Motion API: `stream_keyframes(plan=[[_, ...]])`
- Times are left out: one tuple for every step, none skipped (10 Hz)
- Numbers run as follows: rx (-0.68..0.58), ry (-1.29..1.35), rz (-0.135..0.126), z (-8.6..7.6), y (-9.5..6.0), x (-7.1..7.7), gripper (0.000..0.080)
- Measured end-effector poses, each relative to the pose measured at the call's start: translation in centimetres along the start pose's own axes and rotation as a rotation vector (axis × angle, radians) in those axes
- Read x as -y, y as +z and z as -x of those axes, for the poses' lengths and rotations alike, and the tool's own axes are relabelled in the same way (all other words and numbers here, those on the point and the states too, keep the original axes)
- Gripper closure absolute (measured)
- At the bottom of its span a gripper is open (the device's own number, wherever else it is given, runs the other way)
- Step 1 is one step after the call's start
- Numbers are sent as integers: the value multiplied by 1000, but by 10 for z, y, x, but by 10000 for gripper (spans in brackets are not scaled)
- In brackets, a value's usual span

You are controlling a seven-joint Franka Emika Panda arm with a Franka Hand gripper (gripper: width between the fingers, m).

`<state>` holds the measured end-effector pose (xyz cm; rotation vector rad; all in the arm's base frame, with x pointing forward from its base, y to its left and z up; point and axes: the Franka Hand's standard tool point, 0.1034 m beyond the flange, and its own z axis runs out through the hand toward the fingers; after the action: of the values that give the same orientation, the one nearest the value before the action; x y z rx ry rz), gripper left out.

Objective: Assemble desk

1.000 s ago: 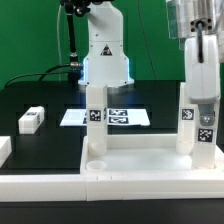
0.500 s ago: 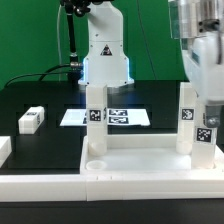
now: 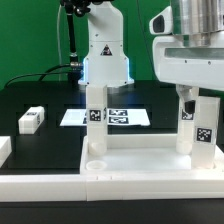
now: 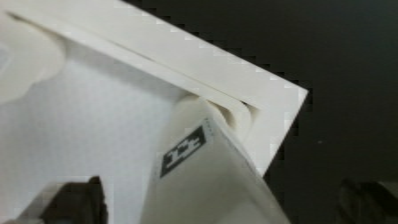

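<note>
The desk top (image 3: pixel 140 152) lies upside down at the front, and its rim corner shows in the wrist view (image 4: pixel 214 70). Three white tagged legs stand in its corner sockets: back left (image 3: pixel 95 122), back right (image 3: pixel 187 118) and front right (image 3: pixel 205 135). A fourth leg (image 3: pixel 32 120) lies loose on the black table at the exterior view's left. My gripper (image 3: pixel 203 98) hangs over the front right leg. In the wrist view the gripper (image 4: pixel 222 205) is open. Its dark fingers (image 4: pixel 75 200) stand clear of both sides of that leg (image 4: pixel 214 165).
The marker board (image 3: pixel 70 117) lies flat behind the desk top, in front of the robot base (image 3: pixel 105 60). A low white border rail (image 3: pixel 40 184) runs along the front edge. A white block (image 3: pixel 3 150) sits at the exterior view's left edge.
The hand has turned about its vertical axis: it was narrow and blurred earlier and now shows its broad face. The front right leg stays upright in its socket.
</note>
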<state>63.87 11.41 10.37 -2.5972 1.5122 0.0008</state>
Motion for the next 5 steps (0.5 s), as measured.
stream_keyframes(plan=[[-9,-119,9,-2,0,-1,150],[-33,-314,32,-3,-1,0,150],[-47,-431,36,2,1,3,150],[-66,-505,21,8,4,4,150],[-73,-495,18,10,8,0,150]])
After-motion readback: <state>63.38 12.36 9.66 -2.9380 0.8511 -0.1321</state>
